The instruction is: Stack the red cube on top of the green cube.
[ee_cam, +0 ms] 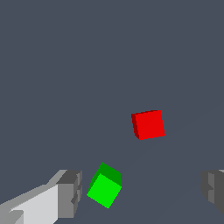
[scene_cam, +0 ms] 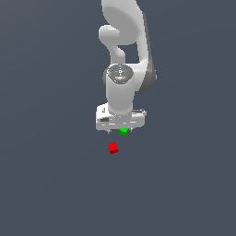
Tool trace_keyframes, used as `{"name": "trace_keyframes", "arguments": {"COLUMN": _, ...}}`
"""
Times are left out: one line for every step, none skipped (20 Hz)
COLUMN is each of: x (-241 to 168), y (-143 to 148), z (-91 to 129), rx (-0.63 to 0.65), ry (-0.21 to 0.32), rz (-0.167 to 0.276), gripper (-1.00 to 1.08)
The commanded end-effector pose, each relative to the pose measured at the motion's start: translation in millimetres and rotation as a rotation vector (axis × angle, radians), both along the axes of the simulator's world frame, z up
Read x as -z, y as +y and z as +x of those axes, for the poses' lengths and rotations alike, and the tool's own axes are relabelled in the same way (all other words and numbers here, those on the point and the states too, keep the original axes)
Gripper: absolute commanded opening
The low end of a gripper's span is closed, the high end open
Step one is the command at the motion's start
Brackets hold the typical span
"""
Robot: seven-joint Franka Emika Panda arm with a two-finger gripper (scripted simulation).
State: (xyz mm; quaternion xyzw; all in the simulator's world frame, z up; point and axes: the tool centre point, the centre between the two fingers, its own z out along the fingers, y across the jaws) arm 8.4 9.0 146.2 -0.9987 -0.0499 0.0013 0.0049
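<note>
**Fingers spread wide, nothing held, both cubes loose on the floor**

Closest to the wrist camera we see our gripper (ee_cam: pixel 140 192) with its two grey fingertips (ee_cam: pixel 71 192) set far apart, one at each side of the picture and both cut off by the frame edge. Nothing sits clamped between them and neither pad touches a cube. The green cube (ee_cam: pixel 105 187) lies within the wide gap, just beside one fingertip but apart from it, turned at an angle to the fingers. A little farther out lies the red cube (ee_cam: pixel 148 124), clear of the green one and of both fingers, resting on the plain dark grey floor (ee_cam: pixel 65 65).

In the exterior view we look down on the white arm (scene_cam: pixel 123 55), which covers much of its own hand. The gripper (scene_cam: pixel 120 131) hangs under the broad white hand body, and its fingers are mostly hidden there; only small dark stubs show below the edge, too small to read. The green cube (scene_cam: pixel 123 132) peeks out just under that body, partly covered by it. The red cube (scene_cam: pixel 113 148) sits in the open, near the green cube and slightly toward the exterior view's left of it, fully visible. We cannot tell from this view how high the hand is above the floor.
</note>
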Motion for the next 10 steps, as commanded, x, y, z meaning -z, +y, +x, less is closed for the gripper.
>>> {"name": "trace_keyframes", "arguments": {"x": 13, "y": -6, "z": 3, "rx": -0.028, "ry": 0.0, "rz": -0.001, "gripper": 1.0}}
{"name": "trace_keyframes", "arguments": {"x": 19, "y": -9, "z": 5, "rx": -0.042, "ry": 0.0, "rz": -0.002, "gripper": 1.0}}
{"name": "trace_keyframes", "arguments": {"x": 25, "y": -12, "z": 7, "rx": -0.057, "ry": -0.001, "rz": -0.003, "gripper": 1.0}}
{"name": "trace_keyframes", "arguments": {"x": 32, "y": -15, "z": 10, "rx": -0.073, "ry": -0.001, "rz": -0.003, "gripper": 1.0}}
{"name": "trace_keyframes", "arguments": {"x": 38, "y": -18, "z": 12, "rx": -0.087, "ry": -0.001, "rz": -0.004, "gripper": 1.0}}
{"name": "trace_keyframes", "arguments": {"x": 44, "y": -21, "z": 14, "rx": -0.101, "ry": -0.002, "rz": -0.005, "gripper": 1.0}}
{"name": "trace_keyframes", "arguments": {"x": 49, "y": -23, "z": 16, "rx": -0.114, "ry": -0.002, "rz": -0.006, "gripper": 1.0}}
{"name": "trace_keyframes", "arguments": {"x": 54, "y": -26, "z": 18, "rx": -0.125, "ry": -0.002, "rz": -0.006, "gripper": 1.0}}
{"name": "trace_keyframes", "arguments": {"x": 59, "y": -28, "z": 20, "rx": -0.136, "ry": -0.003, "rz": -0.007, "gripper": 1.0}}
{"name": "trace_keyframes", "arguments": {"x": 63, "y": -29, "z": 22, "rx": -0.145, "ry": -0.003, "rz": -0.007, "gripper": 1.0}}
